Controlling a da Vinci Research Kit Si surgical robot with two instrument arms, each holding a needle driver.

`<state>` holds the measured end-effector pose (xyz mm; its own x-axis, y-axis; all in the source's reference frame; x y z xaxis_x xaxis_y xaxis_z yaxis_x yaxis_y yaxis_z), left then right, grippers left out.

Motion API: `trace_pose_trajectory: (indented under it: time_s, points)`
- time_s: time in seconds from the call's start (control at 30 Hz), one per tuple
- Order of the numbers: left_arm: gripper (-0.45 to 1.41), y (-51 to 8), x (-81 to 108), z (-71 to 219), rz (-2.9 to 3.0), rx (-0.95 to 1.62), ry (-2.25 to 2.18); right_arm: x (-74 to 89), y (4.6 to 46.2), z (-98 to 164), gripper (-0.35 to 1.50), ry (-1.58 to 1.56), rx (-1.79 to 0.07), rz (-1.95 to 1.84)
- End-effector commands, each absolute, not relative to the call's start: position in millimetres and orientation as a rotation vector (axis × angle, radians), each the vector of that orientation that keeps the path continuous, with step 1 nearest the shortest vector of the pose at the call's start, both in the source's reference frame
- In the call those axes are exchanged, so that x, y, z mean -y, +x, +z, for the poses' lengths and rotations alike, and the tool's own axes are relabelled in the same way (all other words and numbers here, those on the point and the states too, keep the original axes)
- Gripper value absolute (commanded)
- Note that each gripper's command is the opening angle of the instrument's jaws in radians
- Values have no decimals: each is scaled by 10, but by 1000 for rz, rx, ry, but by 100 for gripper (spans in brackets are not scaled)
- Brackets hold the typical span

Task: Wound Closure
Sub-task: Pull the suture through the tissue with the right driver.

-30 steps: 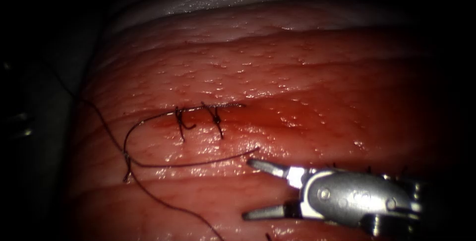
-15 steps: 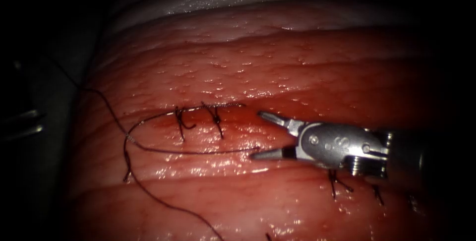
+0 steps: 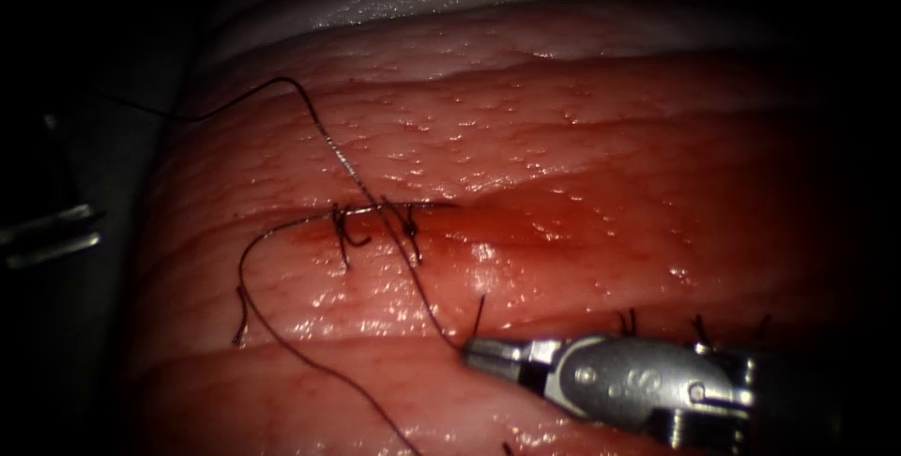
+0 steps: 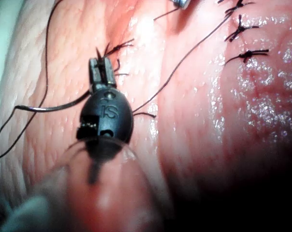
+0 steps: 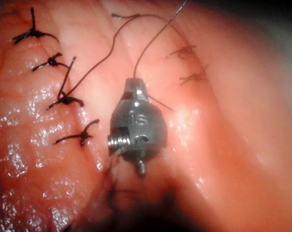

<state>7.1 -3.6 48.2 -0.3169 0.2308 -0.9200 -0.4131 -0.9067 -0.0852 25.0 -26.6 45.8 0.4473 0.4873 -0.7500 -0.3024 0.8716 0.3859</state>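
Observation:
The tissue [image 3: 563, 137] has a short cut [image 3: 441, 201] with two knotted stitches [image 3: 343, 226] at its left part. My right tool [image 3: 469, 350] is below the cut, shut on the thread [image 3: 413, 273] near its free end, and a short tail sticks up past the jaws. From there the thread rises over the stitches, arches up and runs off to the left. The right tool [image 5: 135, 82] grips it a little short of the tip. My left tool [image 3: 84, 226] is off the tissue's left edge, with its jaws [image 4: 100, 63] shut. A grey curved needle [image 4: 39, 108] shows beside its head. I cannot tell whether that tool holds the needle.
A second thread [image 3: 242, 264] loops from the cut's left end and runs down out of view. A row of finished stitches [image 3: 624, 323] with cut ends [image 5: 64, 100] lies along the tissue beside the right tool. Red fluid [image 3: 526, 231] pools right of the stitches.
The right tool closed on the thread's free end and dropped below the cut. The thread, which lay flat on the tissue, now arches up over the stitches. The left tool edged right.

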Motion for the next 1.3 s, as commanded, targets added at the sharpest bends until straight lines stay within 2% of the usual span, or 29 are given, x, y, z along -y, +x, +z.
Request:
trace_pose_trajectory:
  time_s: [0.03, 0.37, 0.7, 0.87, 0.9, 0.93, 0.97, 1.0, 1.07, 1.1, 1.3]
  points:
    - [-45, 66, 36, 488, 2258, -230, -1540, 281, 271, 439, -35, 216, -1018, 479]
    - [-45, 67, 38, 485, 2258, -230, -1544, 302, 294, 396, -35, 209, -1073, 468]
    - [-45, 68, 38, 485, 2259, -229, -1545, 346, 339, 372, -35, 259, -1105, 417]
    - [-45, 69, 38, 484, 2262, -226, -1544, 340, 341, 366, -35, 230, -1130, 402]
    - [-45, 70, 38, 484, 2262, -225, -1545, 329, 335, 368, -20, 147, -1177, 328]
    - [-45, 70, 38, 485, 2262, -225, -1545, 324, 332, 370, 25, 123, -1191, 306]
    - [-45, 70, 38, 485, 2262, -225, -1545, 318, 327, 372, 59, 108, -1206, 293]
    - [-45, 71, 38, 485, 2262, -224, -1545, 309, 320, 376, 81, 83, -1211, 290]
    - [-45, 71, 37, 486, 2262, -223, -1545, 296, 308, 381, 106, 40, -1203, 299]
    - [-45, 72, 36, 486, 2263, -223, -1545, 289, 302, 385, 118, 29, -1206, 310]
    - [-45, 76, 34, 490, 2264, -219, -1544, 253, 265, 410, 121, -32, -1204, 316]
